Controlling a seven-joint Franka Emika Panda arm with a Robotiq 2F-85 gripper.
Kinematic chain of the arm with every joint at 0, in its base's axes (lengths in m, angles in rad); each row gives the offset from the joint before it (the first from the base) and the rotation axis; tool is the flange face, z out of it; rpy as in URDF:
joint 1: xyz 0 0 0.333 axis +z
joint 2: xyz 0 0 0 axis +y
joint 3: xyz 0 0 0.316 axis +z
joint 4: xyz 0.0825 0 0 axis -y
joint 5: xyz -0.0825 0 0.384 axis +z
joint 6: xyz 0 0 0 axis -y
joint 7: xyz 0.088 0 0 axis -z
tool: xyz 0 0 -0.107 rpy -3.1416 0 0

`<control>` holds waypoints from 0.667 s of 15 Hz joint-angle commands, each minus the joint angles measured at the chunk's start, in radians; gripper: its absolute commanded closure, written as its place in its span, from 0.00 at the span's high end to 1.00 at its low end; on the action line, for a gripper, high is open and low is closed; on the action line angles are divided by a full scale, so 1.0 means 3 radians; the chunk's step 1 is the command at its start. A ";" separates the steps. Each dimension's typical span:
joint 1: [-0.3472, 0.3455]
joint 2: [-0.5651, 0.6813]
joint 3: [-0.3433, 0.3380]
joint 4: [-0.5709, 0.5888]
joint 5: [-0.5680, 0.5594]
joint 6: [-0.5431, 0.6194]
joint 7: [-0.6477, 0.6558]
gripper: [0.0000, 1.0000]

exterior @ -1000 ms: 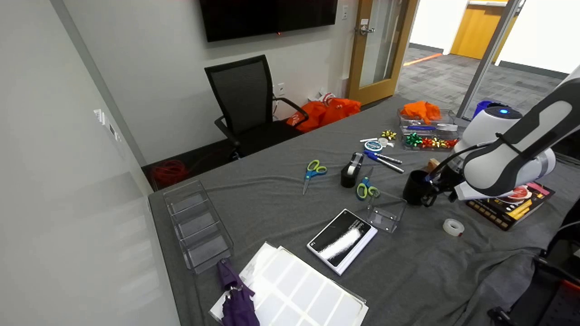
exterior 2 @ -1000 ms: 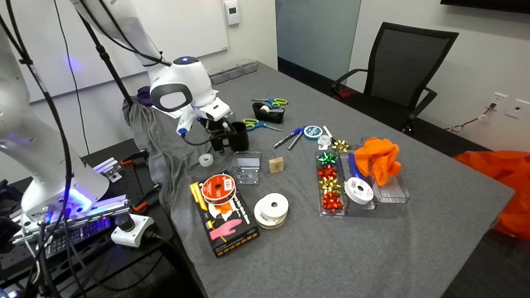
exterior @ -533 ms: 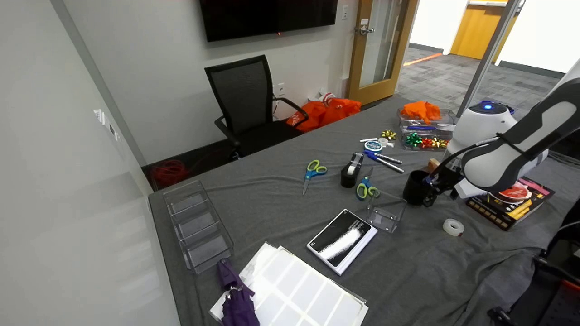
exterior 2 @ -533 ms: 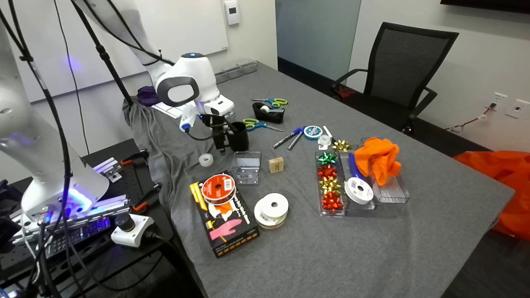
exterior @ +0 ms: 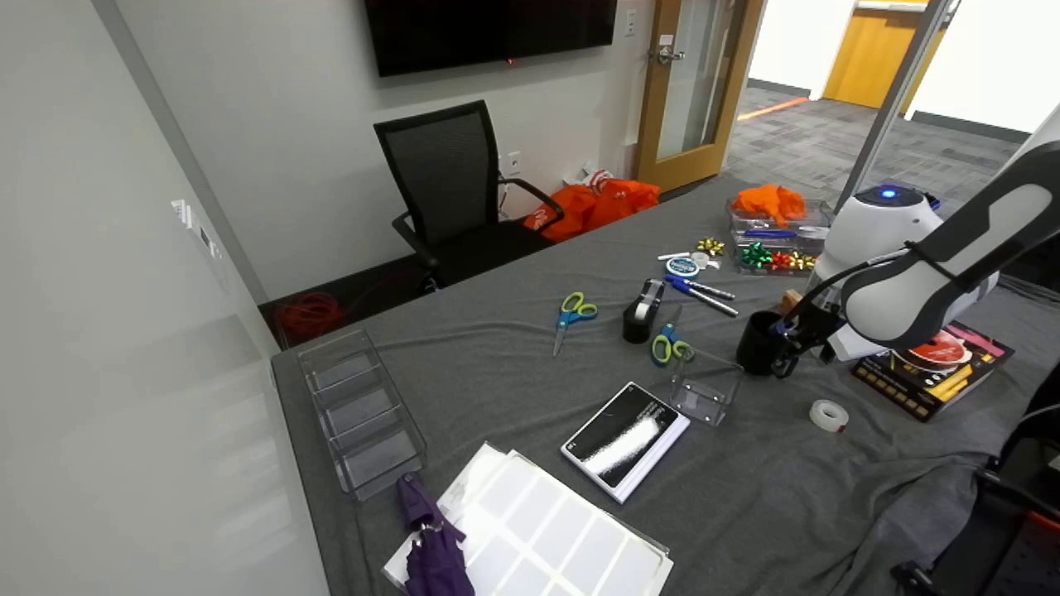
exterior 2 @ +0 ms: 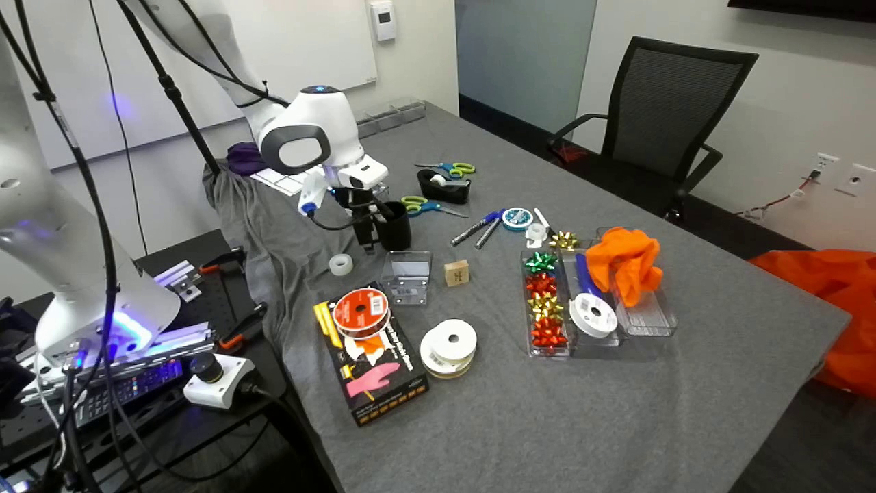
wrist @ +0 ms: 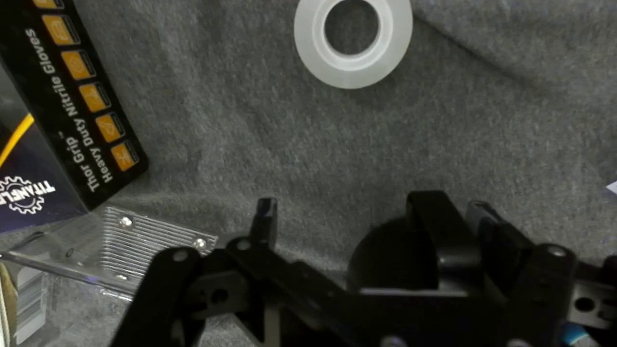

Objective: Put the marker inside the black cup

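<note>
Holding my gripper [wrist: 373,212] wide near the cup [exterior 2: 397,234], I am seeing two markers [exterior 2: 473,230] lying farther away.

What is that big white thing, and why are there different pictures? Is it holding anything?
It's a robot arm. At its tip is the end effector, with two black fingers that grab things.

Two pictures come from cameras outside the robot, looking at the table from different places. The close-up comes from a camera on its wrist, so the fingers show in the lower part.

On the table are scissors, markers, a tape roll and a glove box, among other things.

The fingers stand apart, and I can't see anything pinched between them. The cup is close by, but I can't tell whether they touch it. The robot's job is to put a marker in that cup; those markers lie on the table.
</note>
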 commanded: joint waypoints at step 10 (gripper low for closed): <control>-0.0626 0.0105 0.0659 0.0114 0.0364 0.0179 -0.0494 1.00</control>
